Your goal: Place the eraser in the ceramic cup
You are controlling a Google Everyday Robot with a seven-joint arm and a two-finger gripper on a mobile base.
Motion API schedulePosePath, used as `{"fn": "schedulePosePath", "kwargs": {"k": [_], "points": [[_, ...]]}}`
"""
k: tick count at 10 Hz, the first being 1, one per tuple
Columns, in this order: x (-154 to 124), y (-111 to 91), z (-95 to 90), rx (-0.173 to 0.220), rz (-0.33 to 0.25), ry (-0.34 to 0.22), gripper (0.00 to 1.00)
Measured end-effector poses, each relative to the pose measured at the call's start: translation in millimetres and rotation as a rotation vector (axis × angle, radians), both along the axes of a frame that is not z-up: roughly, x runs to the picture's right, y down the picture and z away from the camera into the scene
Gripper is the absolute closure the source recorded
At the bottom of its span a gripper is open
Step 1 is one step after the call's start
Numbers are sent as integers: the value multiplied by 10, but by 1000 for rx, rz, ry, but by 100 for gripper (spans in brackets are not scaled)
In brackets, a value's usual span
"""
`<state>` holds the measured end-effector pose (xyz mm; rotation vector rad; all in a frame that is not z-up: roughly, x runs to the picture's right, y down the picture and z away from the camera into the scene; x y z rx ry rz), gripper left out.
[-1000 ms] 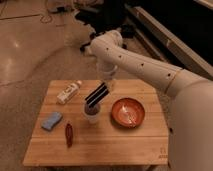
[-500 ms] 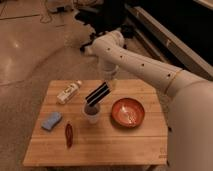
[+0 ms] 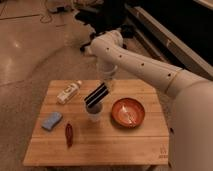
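We see a light wooden table standing on a glossy, pale speckled floor, which carries a bright glare at left. Behind it we note a dark office chair, floor cables and a long dark ledge. The gripper hangs over the table's middle.

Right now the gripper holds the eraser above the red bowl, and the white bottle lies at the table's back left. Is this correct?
Not quite. In the camera view the gripper holds the eraser above the ceramic cup, not the red bowl. The white bottle does lie at the table's back left.
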<state>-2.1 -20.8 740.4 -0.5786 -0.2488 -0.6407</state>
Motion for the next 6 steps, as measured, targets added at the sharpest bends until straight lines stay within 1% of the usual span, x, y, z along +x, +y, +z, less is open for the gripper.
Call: {"fn": "schedulePosePath", "kwargs": {"k": [3, 6], "points": [[-13, 15, -102, 4, -2, -20, 100], [46, 62, -114, -1, -8, -17, 100]]}}
